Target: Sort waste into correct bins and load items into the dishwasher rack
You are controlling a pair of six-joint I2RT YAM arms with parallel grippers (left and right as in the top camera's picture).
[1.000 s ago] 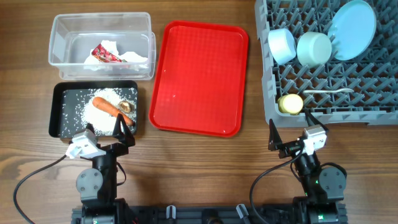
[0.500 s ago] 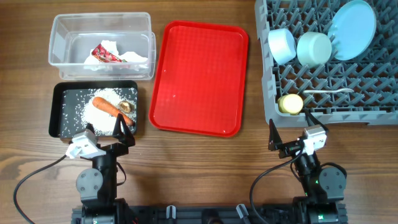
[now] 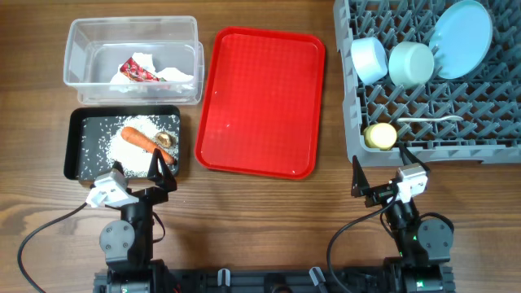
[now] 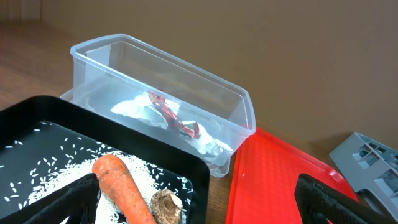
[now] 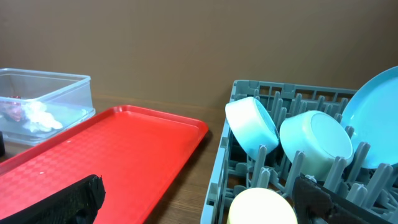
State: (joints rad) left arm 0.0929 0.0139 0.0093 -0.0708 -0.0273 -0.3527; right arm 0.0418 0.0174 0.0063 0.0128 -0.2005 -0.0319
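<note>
**Sorting looks finished; the risk now is a careless move**

The left gripper (image 3: pixel 135 168) and the right gripper (image 3: pixel 380 167) are held level, well above the table, at 8 and 4 o'clock, jaws wide apart, holding nothing.

I judge the work done:
- The napkin (image 3: pixel 151 73) lies in the clear tub (image 3: pixel 77 49) at 10 o'clock.
- The carrot (image 3: pixel 138 138), rice (image 3: pixel 98 145) and brown lump (image 3: pixel 165 138) lie in the black tray (image 3: pixel 72 150) at 8 o'clock.
- The plate (image 3: pixel 462 37), two bowls (image 3: pixel 369 59), cup (image 3: pixel 379 135) and spoon (image 3: pixel 431 120) sit in the rack (image 3: pixel 456 146) at 2 o'clock.

The left fingers hover near the black tray's near edge, so a downward push could scatter rice. The cup lies at the rack's near corner, and a bump from the right arm may knock it out.

The table (image 3: pixel 269 220) is brown wood, with a red tray (image 3: pixel 260 106) in the middle. Behind it is a plain brown wall.
</note>
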